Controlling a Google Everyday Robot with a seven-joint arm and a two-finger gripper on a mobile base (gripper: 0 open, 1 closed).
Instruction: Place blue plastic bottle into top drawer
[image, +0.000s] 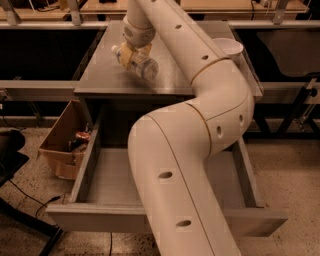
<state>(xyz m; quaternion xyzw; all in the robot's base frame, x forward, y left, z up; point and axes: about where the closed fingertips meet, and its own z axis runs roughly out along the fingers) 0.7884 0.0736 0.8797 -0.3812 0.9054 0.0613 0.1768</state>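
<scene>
The blue plastic bottle (141, 65), clear with a white cap, is tilted over the left part of the grey table top (105, 80), cap toward the left. My gripper (131, 54) comes down from above and its yellowish fingers (125, 51) are shut around the bottle's middle. The bottle looks just off the table surface. The top drawer (102, 217) is pulled open below the table, toward the camera. Its flat bottom shows to the left of my arm. My big white arm crosses over the drawer's middle and hides part of it.
A white bowl (227, 47) sits at the table's right rear. An open cardboard box (59, 142) with items in it stands on the floor left of the drawer. A dark object lies at the far left on the floor. Benches run behind the table.
</scene>
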